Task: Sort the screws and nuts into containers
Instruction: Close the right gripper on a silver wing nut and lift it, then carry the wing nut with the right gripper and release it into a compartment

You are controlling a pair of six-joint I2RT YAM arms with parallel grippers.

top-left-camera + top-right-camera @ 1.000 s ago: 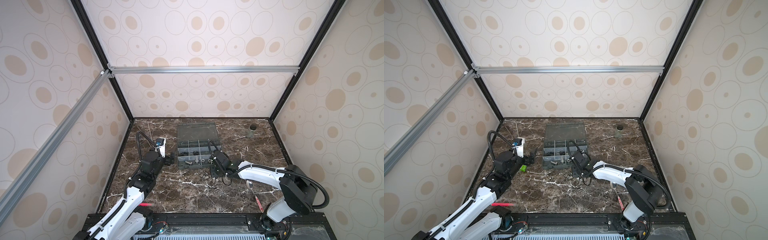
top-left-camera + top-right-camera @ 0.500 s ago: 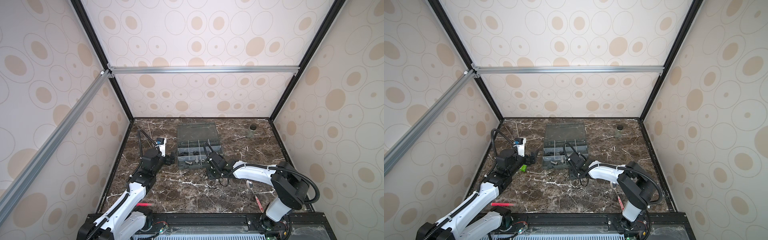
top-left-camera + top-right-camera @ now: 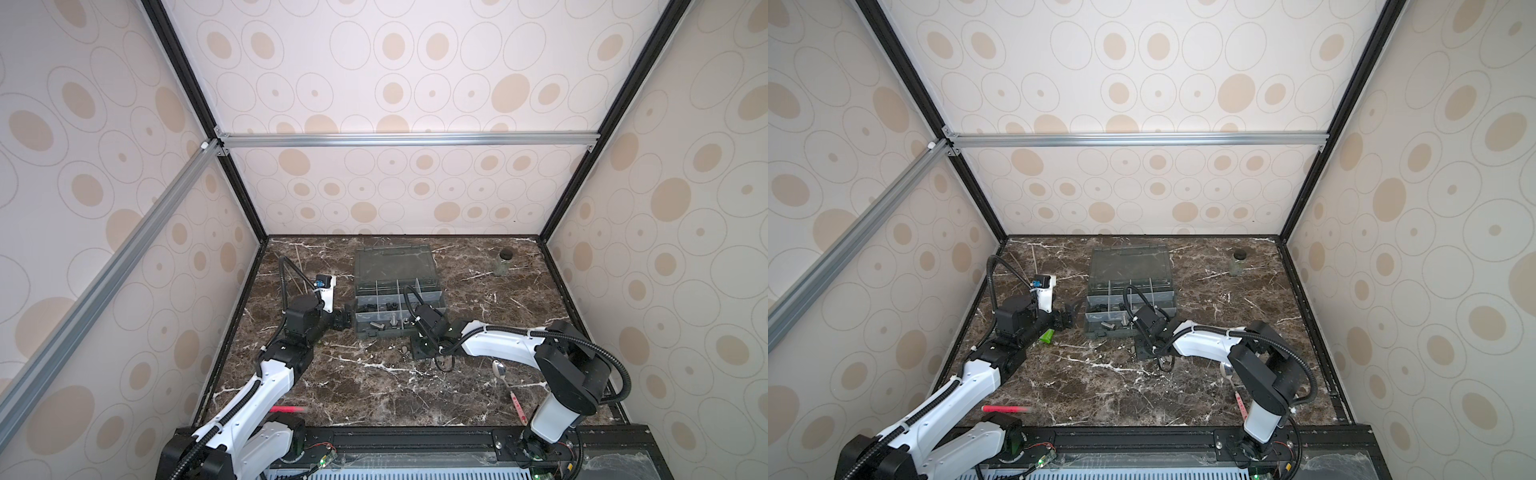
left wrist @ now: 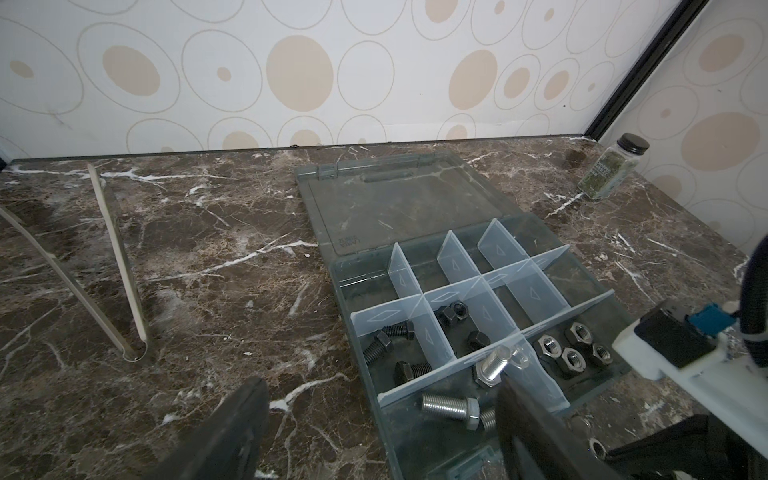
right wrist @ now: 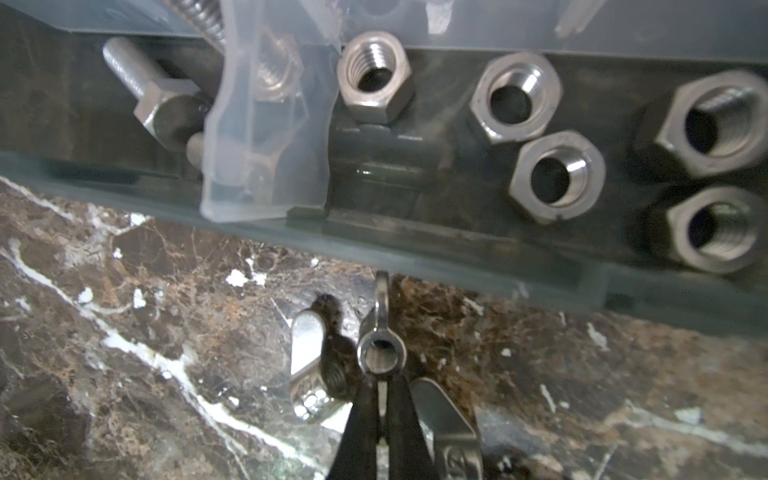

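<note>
Nearest, on the brown marble counter [image 5: 166, 332], the right hand [image 5: 381, 392] has just drawn its black jaws together from part-open. They now pinch one wing of a small silver wing nut [image 5: 381, 332], which stands on edge just in front of the grey plastic organizer box [image 5: 415, 249]. Whether the nut is clear of the counter cannot be told. A second silver wing nut [image 5: 309, 361] lies just beside it, not yet picked up. The grasp therefore looks made, and the next step is probably a lift over the box's front wall. The thin pinch on a wing could let the nut swivel.

Just beyond that wall, silver hex nuts [image 5: 557, 178] lie in the near compartment ahead of the hand, with silver hex-head screws [image 4: 451, 405] in the one beside it. The left hand [image 4: 380, 390] stays spread wide and empty at the box's left side. Farther back the clear lid [image 4: 399, 199] lies open, and a small glass jar with a black lid [image 4: 611, 170] stands near the far wall.
</note>
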